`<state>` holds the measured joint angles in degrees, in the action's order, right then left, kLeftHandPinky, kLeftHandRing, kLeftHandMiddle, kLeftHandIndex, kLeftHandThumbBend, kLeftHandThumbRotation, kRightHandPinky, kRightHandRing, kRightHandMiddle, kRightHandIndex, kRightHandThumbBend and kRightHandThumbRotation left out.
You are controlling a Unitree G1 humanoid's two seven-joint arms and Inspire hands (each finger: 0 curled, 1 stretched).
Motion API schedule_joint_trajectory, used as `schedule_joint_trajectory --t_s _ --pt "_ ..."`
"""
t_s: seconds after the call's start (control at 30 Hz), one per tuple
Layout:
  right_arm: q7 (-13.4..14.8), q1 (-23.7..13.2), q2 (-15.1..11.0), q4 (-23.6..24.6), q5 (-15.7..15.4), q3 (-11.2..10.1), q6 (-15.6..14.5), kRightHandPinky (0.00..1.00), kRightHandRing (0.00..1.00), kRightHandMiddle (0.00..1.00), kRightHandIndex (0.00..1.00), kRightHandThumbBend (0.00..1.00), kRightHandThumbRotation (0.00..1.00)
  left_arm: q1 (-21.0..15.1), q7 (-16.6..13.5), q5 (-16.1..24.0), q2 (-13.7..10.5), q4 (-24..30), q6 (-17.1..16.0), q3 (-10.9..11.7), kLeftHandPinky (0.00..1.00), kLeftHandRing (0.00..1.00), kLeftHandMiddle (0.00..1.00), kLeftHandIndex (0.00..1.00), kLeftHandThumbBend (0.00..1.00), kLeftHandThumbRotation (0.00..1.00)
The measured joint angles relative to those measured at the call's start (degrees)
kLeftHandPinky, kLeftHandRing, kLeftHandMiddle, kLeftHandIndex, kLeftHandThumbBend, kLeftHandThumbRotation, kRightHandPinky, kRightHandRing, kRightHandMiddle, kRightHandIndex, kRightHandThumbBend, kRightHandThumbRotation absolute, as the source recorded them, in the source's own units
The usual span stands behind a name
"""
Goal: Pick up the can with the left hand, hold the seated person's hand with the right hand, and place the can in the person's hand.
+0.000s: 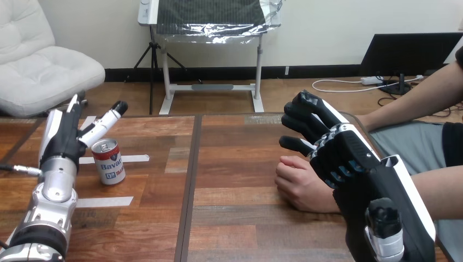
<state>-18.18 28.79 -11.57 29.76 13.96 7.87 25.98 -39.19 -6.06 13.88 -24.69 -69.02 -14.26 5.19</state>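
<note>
Can (108,161) stands upright on the wooden table (235,218), left of the dark seam that runs down the tabletop; it sits between two strips of white tape, the far strip (134,159) just to its right and the near strip (105,201) in front of it.

Left hand (61,136) is raised just to the left of the can, with the back of the hand facing left; its fingers are straight and spread apart, with nothing held; the thumb (104,123) reaches out above the can's top; whether it touches the rim cannot be told. The silver left forearm (52,202) rises from the bottom left corner.

Person's hand (299,185) rests on the table right of the seam, closed into a loose fist with the knuckles toward the can, well apart from it; it holds nothing.

Right hand (349,147) is over and just to the right of the person's hand, covering the wrist from view; contact between the two cannot be confirmed; this hand is open; no grasp on the person's hand is seen.

Person's second forearm (417,95) comes in from the upper right; its hand is hidden behind the right hand.
</note>
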Motion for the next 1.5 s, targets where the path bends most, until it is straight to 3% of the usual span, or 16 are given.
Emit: schedule_joint_trajectory --t_s 0.73,1.5 --pt "-0.3 0.0 -0.1 0.0 0.9 -1.3 0.0 0.81 0.88 0.88 0.89 1.0 0.9 -0.2 0.6 -0.1 0.0 -2.7 4.8 -0.2 0.87 0.97 1.0 0.99 0.74 0.66" --pt "-1.1 0.0 0.0 0.3 0.9 -1.4 0.0 0.78 0.87 0.87 0.87 1.0 0.9 -0.3 0.8 0.7 0.1 -3.0 7.5 -3.3 0.92 1.0 1.0 1.0 0.71 0.67"
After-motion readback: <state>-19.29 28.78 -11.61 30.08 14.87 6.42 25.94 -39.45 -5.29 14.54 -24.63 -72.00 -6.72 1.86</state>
